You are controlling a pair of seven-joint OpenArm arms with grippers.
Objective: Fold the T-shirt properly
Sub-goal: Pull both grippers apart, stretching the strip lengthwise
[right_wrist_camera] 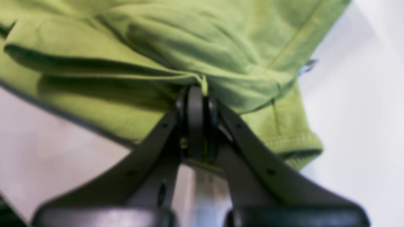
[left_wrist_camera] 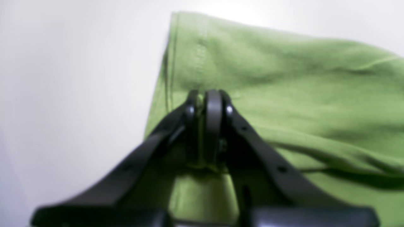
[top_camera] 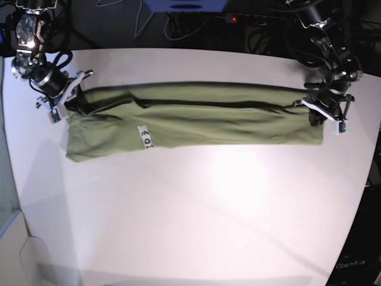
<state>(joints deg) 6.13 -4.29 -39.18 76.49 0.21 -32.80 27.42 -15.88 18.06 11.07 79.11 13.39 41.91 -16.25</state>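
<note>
So in the left wrist view, the left gripper (left_wrist_camera: 210,104) has its jaws pinched tight on a bit of the T-shirt (left_wrist_camera: 284,94), right by a stitched hem, and the green cloth spreads away from the gripper over the white table (left_wrist_camera: 79,78). Right wrist view is pretty blurry, but the right gripper (right_wrist_camera: 198,94) is clamped the same way on a bunched fold of the shirt, with a hemmed sleeve hanging just beside the gripper. From the base view the shirt is a long narrow band across the far part of the table, each end pinched by one gripper, and a small white tag (top_camera: 145,137) with dark characters sits on the shirt nearer the right gripper's end.
</note>
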